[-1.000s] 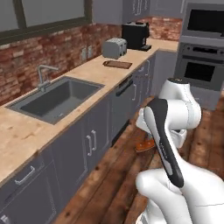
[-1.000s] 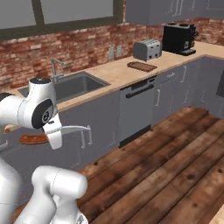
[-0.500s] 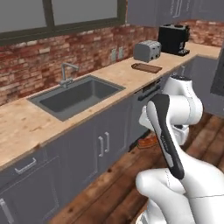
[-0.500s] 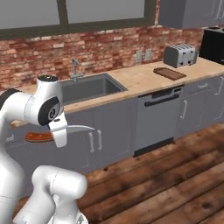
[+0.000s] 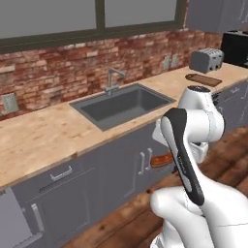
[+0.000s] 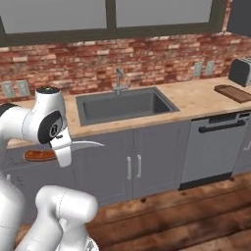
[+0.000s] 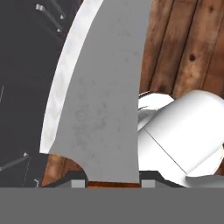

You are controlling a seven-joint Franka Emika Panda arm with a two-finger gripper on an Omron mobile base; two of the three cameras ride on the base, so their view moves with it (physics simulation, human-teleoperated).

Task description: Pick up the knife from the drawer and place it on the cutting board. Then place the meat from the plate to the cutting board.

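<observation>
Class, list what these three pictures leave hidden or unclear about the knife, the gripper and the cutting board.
- Knife handle: left base view, mostly behind the arm.
- Gripper fingers: hand view, only their tips show.
- Cutting board: far and small in both base views; its surface cannot be checked.

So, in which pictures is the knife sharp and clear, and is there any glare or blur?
Hand view: the knife blade looms very close, evenly lit, matte, no glare. Right base view: the blade stays slim and fairly crisp beside the gripper. Left base view: just its reddish handle peeks past the arm; the far cutting board looks soft.
</observation>
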